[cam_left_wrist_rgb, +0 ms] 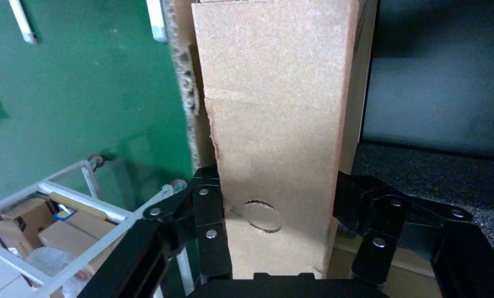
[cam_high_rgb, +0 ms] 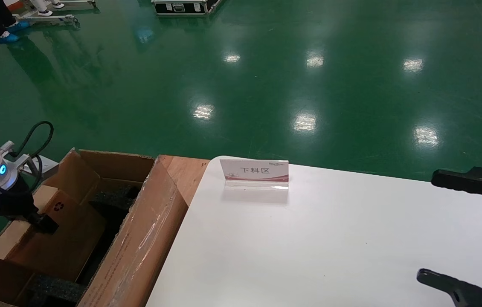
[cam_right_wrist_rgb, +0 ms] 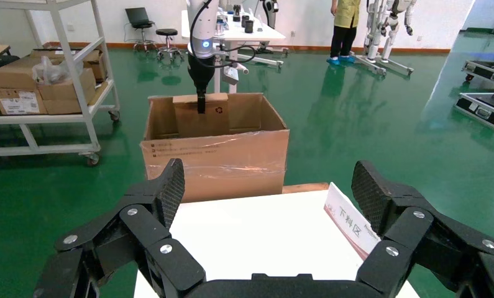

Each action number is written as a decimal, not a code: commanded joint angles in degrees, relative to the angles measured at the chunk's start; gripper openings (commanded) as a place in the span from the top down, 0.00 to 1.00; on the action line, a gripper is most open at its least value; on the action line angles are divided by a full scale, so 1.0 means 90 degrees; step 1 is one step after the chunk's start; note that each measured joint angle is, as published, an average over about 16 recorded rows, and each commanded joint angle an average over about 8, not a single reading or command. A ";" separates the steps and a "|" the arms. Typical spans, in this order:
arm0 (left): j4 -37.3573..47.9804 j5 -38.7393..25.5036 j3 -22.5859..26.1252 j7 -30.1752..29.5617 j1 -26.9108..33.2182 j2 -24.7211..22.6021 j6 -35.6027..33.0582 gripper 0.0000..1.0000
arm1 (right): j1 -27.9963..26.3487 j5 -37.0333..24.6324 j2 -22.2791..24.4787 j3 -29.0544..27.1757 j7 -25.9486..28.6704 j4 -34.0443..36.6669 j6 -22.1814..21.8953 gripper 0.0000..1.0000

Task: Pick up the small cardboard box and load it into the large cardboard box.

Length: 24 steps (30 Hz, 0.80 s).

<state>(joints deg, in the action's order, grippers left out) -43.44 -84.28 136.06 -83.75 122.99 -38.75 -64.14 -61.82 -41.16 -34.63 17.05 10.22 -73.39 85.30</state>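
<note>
In the big box (cam_high_rgb: 147,226), our left gripper (cam_left_wrist_rgb: 275,214) is releasing the small box (cam_left_wrist_rgb: 275,124) between the foam pads (cam_high_rgb: 115,198). Right gripper (cam_right_wrist_rgb: 266,205) waits wide.

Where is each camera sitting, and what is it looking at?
Head: sits up high, looks down at the white table, the big box and both arms.
Left wrist: sits on the left arm, looks along the left claw letting go of the small box.
Right wrist: sits on the right arm, looks past the open right claw across the table.
Shared: head and right wrist both show the big box and the sign.
</note>
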 commanded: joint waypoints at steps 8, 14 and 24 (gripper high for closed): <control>-0.0019 -0.0019 0.0004 -0.0004 0.0015 0.0006 0.0005 0.00 | 0.0000 0.0000 0.0000 -0.0002 0.0000 0.0000 0.0001 0.00; -0.0150 -0.0054 -0.0032 0.0109 0.0111 -0.0070 0.0049 0.00 | 0.0000 0.0000 0.0000 -0.0002 0.0000 0.0001 0.0002 0.00; -0.1710 -0.0348 -0.0449 0.0703 0.1234 0.0299 0.0923 0.00 | -0.0003 0.0002 0.0000 0.0002 -0.0003 0.0005 0.0003 0.00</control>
<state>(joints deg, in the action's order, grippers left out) -59.46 -87.54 131.95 -77.75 133.89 -35.42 -55.42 -61.85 -41.14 -34.63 17.07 10.20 -73.35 85.33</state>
